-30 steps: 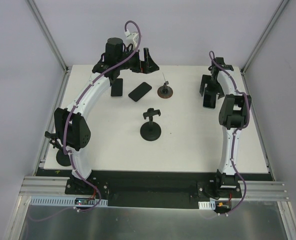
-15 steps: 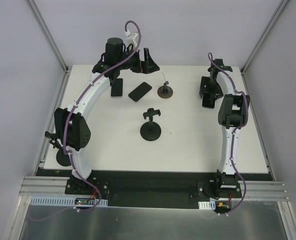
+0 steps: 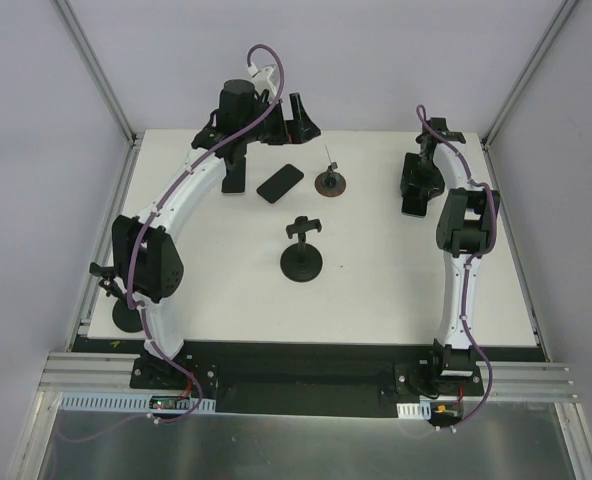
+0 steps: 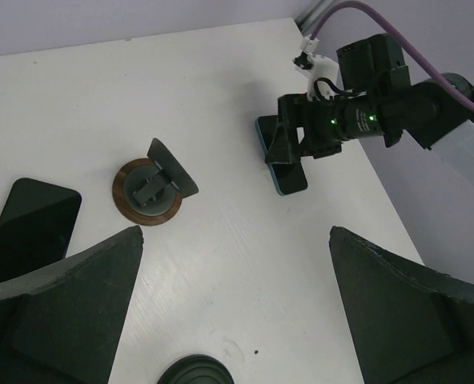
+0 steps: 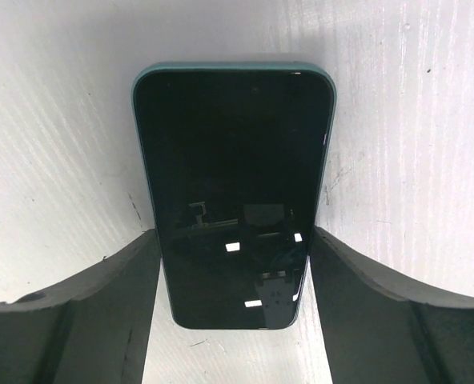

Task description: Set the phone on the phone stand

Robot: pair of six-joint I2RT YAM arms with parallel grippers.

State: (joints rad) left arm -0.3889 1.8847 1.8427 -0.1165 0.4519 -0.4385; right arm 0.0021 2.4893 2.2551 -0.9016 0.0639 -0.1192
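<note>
The right gripper (image 5: 234, 240) is hanging low over the teal-cased phone (image 5: 233, 184), which is lying flat and screen-up on the white table (image 3: 376, 290) at the upper right of the overhead view. The phone is sitting well apart from the black phone stand (image 3: 302, 250), which is standing upright near the middle of the table. In the right wrist view the two fingers (image 5: 69, 320) are straddling the lower half of the phone, one along each long edge, and no gap is showing between pad and case. Whether they are actually squeezing it I cannot tell. The left gripper (image 4: 237, 312) is hovering at the upper centre of the overhead view, its jaws spreading wide and holding nothing, its camera looking across the table toward the right arm. Between the two arms a brown round holder (image 3: 329, 182) is sitting on the table. Just left of it a black phone (image 3: 280, 182) is lying at an angle, and a second black phone (image 3: 236, 183) is lying beside that, partly hidden under the left arm.
</note>
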